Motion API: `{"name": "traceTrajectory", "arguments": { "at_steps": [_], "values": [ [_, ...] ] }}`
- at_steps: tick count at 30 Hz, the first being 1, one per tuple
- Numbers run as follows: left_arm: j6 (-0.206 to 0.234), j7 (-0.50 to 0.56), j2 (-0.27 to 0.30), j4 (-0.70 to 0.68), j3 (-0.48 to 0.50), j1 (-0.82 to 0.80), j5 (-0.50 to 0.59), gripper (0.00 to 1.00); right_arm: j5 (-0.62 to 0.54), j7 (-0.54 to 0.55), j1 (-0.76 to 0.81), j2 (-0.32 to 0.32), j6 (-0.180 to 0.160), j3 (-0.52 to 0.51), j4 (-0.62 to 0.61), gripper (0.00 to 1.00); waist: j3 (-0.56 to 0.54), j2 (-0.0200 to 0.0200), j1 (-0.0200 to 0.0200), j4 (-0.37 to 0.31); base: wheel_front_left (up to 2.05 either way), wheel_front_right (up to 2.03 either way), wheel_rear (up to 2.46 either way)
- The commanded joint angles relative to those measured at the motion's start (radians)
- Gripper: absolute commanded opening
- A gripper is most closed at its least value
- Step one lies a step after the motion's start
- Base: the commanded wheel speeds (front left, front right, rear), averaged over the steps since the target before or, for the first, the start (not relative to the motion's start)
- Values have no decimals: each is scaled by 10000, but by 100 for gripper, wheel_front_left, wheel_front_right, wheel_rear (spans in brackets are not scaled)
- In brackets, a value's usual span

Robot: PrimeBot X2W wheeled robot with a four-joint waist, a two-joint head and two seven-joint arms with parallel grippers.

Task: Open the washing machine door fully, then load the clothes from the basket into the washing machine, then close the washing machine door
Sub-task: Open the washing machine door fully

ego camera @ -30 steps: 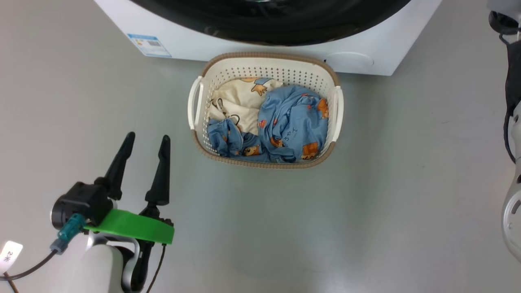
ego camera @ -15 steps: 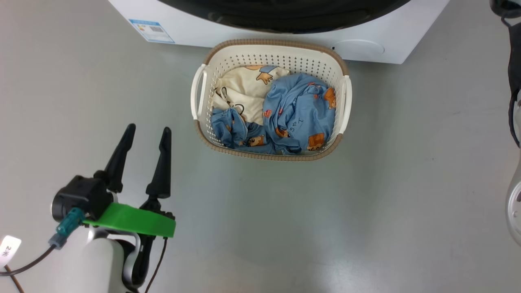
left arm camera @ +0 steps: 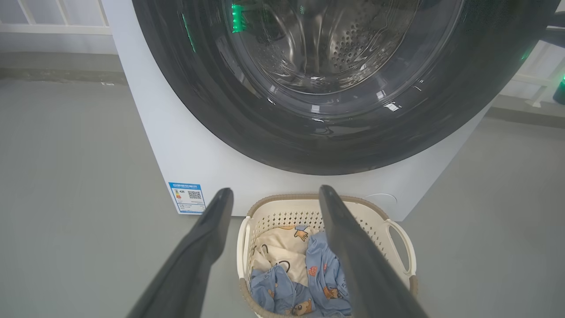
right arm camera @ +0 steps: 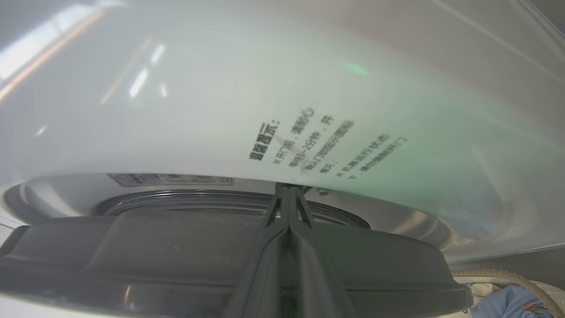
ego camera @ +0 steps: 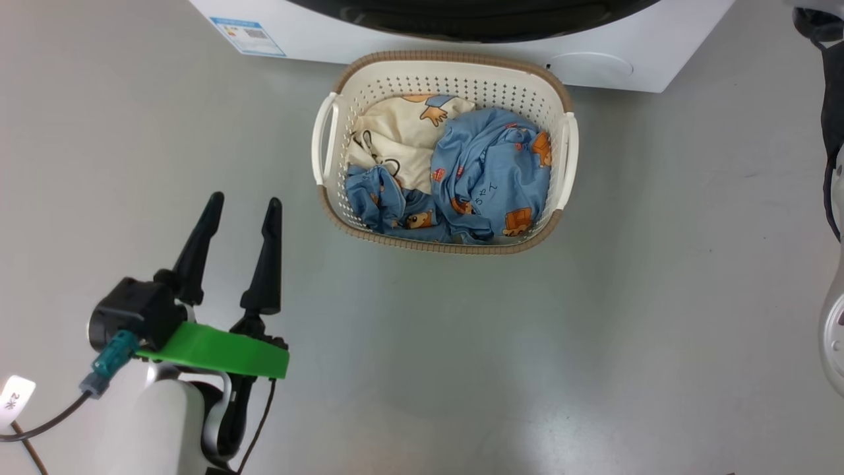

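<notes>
One basket (ego camera: 455, 58) with two side handles holds the clothes (ego camera: 491, 171): one cream piece (ego camera: 399, 142) at 10 o'clock and bunched blue bear-print fabric, its piece count unclear. One white washing machine (ego camera: 316, 36) stands touching or just beside the basket at its 12 o'clock, bearing one blue label sticker (ego camera: 248, 36). The glossy black washing machine door (left arm camera: 309, 132) covers the drum. The floor (ego camera: 593, 330) is smooth grey. The left gripper (ego camera: 244, 200) hovers at the basket's 8 o'clock, fingers spread and empty, pointing toward 12. The right gripper (right arm camera: 288, 190) is clenched, empty, its tips at the door's edge.
</notes>
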Motion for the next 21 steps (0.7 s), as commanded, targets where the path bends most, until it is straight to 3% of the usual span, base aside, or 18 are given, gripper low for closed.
{"name": "traceTrajectory", "arguments": {
  "at_steps": [1, 21],
  "values": [
    [-15, -63, 261, -256, 280, -155, -89, 100, -209, 109, -283, 260, 17, -7, -188, 0, 25, 0, 0, 37, 0, 0, 0],
    [-15, -63, 260, -367, 165, -239, -319, 100, -1072, 1559, -324, 295, 17, -574, 318, 0, 123, 0, 0, 233, 0, 0, 0]
  ]
}}
